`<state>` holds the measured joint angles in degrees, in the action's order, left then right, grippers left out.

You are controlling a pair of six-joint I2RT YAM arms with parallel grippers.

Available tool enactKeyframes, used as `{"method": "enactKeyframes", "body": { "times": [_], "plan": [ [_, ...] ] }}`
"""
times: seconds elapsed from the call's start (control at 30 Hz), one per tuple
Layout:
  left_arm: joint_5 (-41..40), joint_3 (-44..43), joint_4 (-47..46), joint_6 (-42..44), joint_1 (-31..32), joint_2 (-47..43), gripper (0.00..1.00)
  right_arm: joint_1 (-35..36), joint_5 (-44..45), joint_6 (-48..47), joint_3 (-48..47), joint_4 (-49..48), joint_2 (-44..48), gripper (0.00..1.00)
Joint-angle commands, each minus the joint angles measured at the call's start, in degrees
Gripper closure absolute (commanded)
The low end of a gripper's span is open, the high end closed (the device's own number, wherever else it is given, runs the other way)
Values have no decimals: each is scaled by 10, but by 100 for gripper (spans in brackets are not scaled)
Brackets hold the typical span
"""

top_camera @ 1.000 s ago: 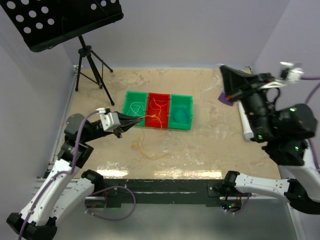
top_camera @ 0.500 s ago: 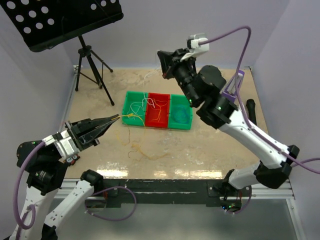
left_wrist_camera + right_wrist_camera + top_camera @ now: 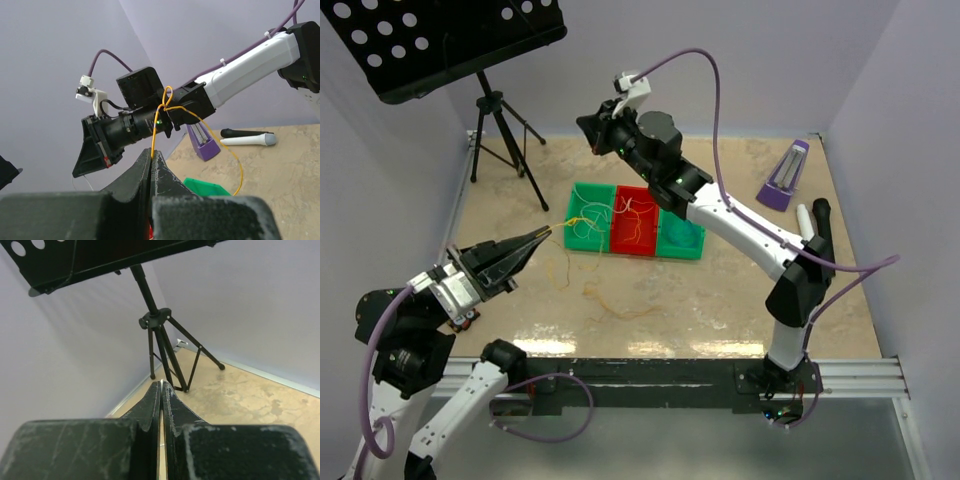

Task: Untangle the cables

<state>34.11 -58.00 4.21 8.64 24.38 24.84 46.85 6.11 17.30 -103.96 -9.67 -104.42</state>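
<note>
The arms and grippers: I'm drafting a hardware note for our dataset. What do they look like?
The left arm and right arm have white link shells and black joints, with a thick purple cable looping along each. The left gripper and right gripper are black, with two scuffed fingers tapering to a narrow tip.

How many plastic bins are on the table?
3, in one row: left green bin, middle red bin, right green bin partly behind the right arm. None seems hidden.
</note>
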Motion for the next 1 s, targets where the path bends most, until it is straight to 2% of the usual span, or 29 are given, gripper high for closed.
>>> {"method": "enactKeyframes", "body": {
  "times": [0.0, 0.3, 0.67, 0.83, 0.97],
  "plan": [
    [-12, 19, -5, 1, -3, -10, 100, -4, -29, 11, -69, -25, 21, 100],
    [-16, 35, -10, 0, -3, -17, 100, -4, -4, -20, -84, -19, 40, 100],
    [-12, 37, -3, -1, -3, -19, 100, -2, 64, -120, -186, 33, 25, 100],
    [-12, 35, 1, 1, -3, -20, 100, -6, 148, -192, -191, 61, 16, 100],
    [-9, 38, -2, 1, -3, -21, 100, -34, 161, -180, -145, 77, 15, 100]
  ]
}}
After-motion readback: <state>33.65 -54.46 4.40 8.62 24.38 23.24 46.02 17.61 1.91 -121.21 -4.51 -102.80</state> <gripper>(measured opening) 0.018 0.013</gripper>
